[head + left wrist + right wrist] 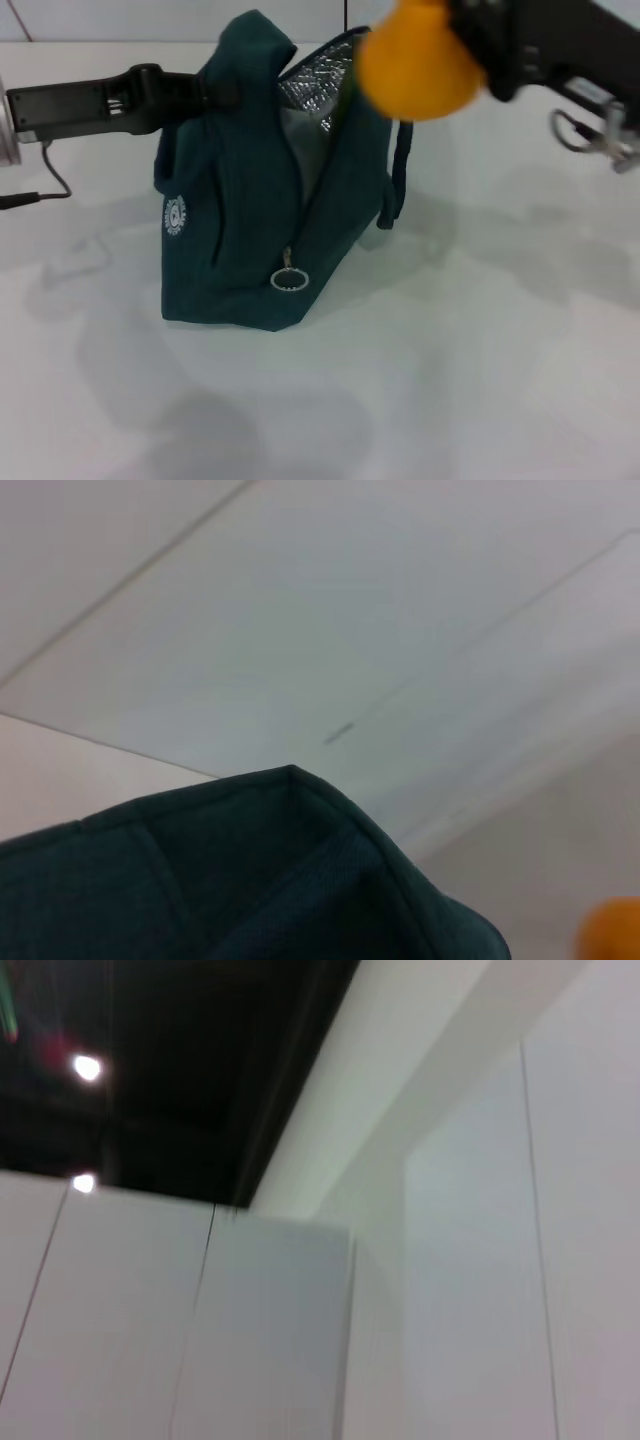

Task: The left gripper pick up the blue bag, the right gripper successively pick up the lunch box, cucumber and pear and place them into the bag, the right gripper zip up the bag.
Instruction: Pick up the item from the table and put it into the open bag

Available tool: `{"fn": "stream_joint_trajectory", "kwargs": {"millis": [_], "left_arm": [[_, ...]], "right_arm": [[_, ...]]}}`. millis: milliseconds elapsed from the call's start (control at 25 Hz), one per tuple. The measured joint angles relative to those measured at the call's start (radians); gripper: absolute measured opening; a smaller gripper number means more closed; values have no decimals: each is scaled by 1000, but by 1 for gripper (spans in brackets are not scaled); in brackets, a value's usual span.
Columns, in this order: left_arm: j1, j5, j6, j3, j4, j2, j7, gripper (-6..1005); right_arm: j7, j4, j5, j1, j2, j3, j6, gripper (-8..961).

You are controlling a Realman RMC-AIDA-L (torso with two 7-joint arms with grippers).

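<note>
white table (480, 380) — right tool (470, 50) holds pear (415, 65) above blue bag (250, 220).

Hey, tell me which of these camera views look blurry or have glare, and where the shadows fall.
Head view: the pear is motion-blurred and soft; the blue bag is fairly sharp, with soft grey shadows on the table. Left wrist view: the pear at the edge is out of focus. Right wrist view: two ceiling lights flare against a dark ceiling.

Blue bag (240, 230) on white table (480, 380)
</note>
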Motion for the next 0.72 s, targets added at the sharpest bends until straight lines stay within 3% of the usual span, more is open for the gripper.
{"fn": "stream_joint_trajectory", "kwargs": {"millis": [280,720], "left_arm": [[-22,-1,13,1,-2,-13,-11,68],[-25,-2,13,1,-6,-14,-14,68]], "right_arm": [[4,7,-79,44,14,-26,142,37],[-3,7,-81,56,19,-180,316,38]]}}
